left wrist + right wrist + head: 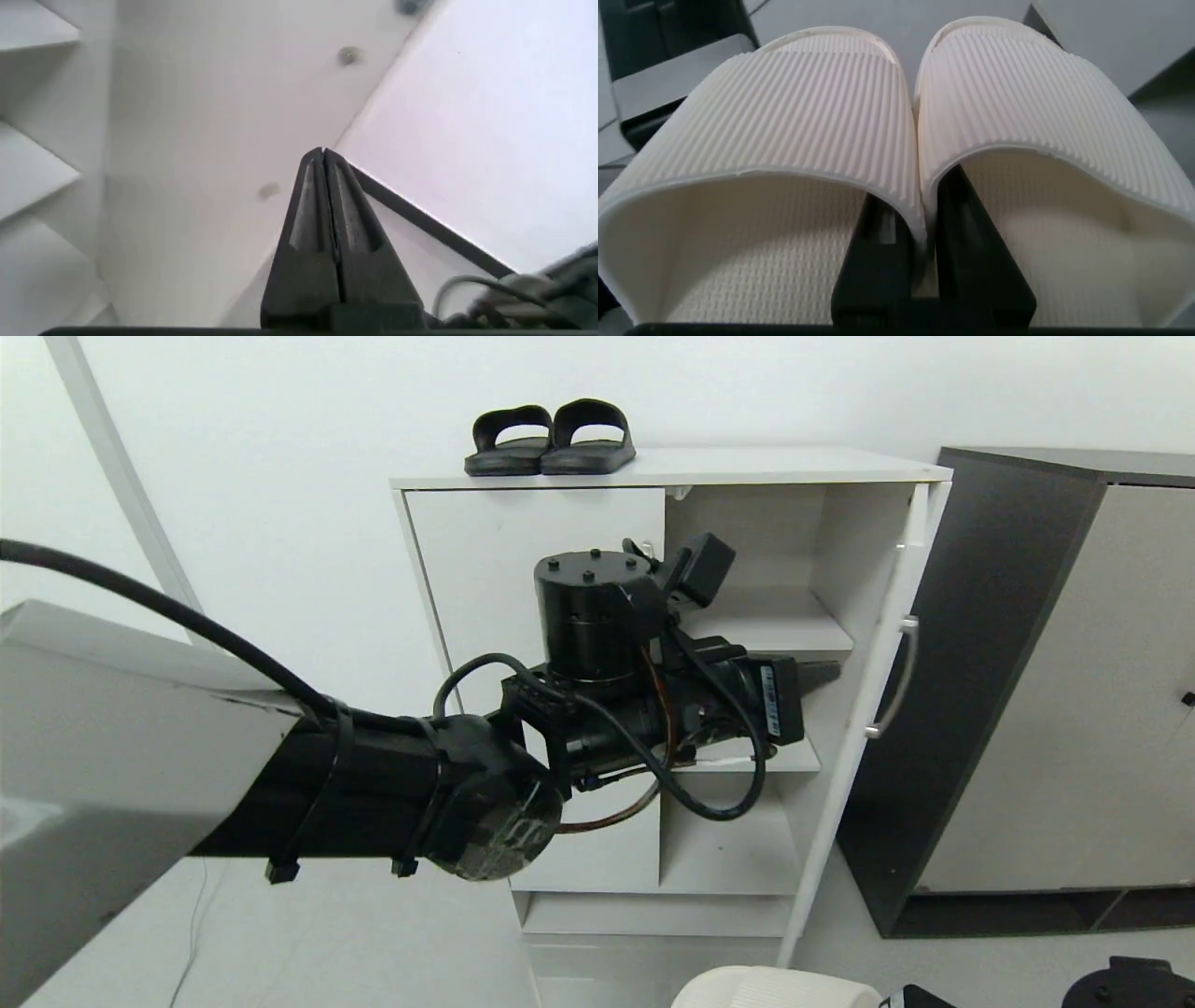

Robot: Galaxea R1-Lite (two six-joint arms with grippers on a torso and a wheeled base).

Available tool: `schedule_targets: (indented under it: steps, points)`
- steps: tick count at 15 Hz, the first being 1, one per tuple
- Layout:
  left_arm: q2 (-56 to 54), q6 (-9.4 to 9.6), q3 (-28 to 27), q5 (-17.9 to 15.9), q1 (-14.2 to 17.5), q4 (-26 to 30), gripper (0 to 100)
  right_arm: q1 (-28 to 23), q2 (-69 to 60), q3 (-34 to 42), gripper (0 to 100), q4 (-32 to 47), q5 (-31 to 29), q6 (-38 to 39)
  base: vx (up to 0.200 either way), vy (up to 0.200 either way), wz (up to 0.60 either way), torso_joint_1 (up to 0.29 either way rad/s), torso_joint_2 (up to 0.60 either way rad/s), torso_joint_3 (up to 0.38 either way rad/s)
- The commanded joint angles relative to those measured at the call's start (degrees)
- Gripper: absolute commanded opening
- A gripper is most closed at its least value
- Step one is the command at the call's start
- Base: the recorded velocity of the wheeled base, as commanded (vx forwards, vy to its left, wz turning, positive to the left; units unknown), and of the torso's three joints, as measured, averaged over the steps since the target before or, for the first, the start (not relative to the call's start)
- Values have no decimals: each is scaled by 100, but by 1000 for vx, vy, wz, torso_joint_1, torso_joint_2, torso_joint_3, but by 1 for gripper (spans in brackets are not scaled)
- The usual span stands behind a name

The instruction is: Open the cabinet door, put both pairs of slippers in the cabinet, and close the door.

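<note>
A white cabinet (794, 464) stands ahead with its right door (882, 616) swung open and its left door (523, 551) closed. A pair of black slippers (551, 441) rests on its top. My left gripper (826, 672) is shut with nothing in it, in front of the open right compartment; its fingers (322, 163) are pressed together. My right gripper (920, 233) is shut on the touching inner sides of a pair of cream ribbed slippers (785, 121), which show low in front of the cabinet (775, 985).
A dark grey cabinet (1027, 663) stands right beside the open door. The door's metal handle (898, 677) faces it. The left arm's wrist and cables (653, 709) cover part of the opening. White wall rises to the left of the cabinet.
</note>
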Motion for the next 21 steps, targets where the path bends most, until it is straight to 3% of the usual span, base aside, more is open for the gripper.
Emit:
schedule_targets:
  steps: [1, 3, 5, 6, 8, 9, 10, 12, 13, 16, 17, 18, 19, 21]
  points:
    - [-32, -7, 59, 2, -104, -7, 0, 16, 5, 4, 0, -12, -18, 1, 0, 0, 0, 0, 0, 0]
    - [-76, 37, 147, 81, 133, -104, 0, -72, 58, -163, 0, -12, -54, 45, 0, 0, 0, 0, 0, 0]
    - [-480, 81, 498, 309, 388, -174, 0, -414, 190, -304, 0, -21, -150, 54, 0, 0, 0, 0, 0, 0]
    - [-1052, 151, 885, 345, 687, -130, 0, -784, 304, -506, 0, -38, -273, 62, 0, 0, 0, 0, 0, 0]
    - [-2062, 626, 1553, 503, 1249, 362, 0, -1205, 533, -849, 0, -65, -704, 115, 0, 0, 0, 0, 0, 0]
    - [-2607, 793, 1869, 837, 1478, 784, 0, -1293, 708, -1034, 0, -100, -1064, 282, 0, 0, 0, 0, 0, 0]
    - [-3135, 819, 2186, 1109, 1662, 1057, 0, -1328, 884, -1262, 0, -126, -1451, 537, 0, 0, 0, 0, 0, 0]
    - [-3987, 819, 2818, 1338, 1882, 1241, 0, -1399, 1192, -1622, 0, -135, -1899, 906, 0, 0, 0, 0, 0, 0]
    - [-4769, 837, 3398, 1742, 2040, 1408, 0, -1460, 1438, -1939, 0, -135, -2330, 1170, 0, 0, 0, 0, 0, 0]
    - [-6035, 1056, 4058, 3219, 2076, 2111, 0, -1583, 1948, -2440, 0, -135, -3235, 1425, 0, 0, 0, 0, 0, 0]
    - [-6747, 1294, 4313, 4168, 2190, 2595, 0, -1610, 2185, -2633, 0, -135, -3604, 1495, 0, 0, 0, 0, 0, 0]
    - [-7327, 1470, 4532, 4458, 2849, 2999, 0, -1610, 2299, -2695, 0, -135, -3798, 1495, 0, 0, 0, 0, 0, 0]
    - [-7898, 1514, 4743, 4475, 3359, 3298, 0, -1618, 2370, -2695, 0, -152, -3886, 1495, 0, 0, 0, 0, 0, 0]
    - [-9234, 1610, 5332, 4484, 3956, 3895, 0, -1618, 2387, -2624, 0, -346, -3912, 1451, 0, 0, 0, 0, 0, 0]
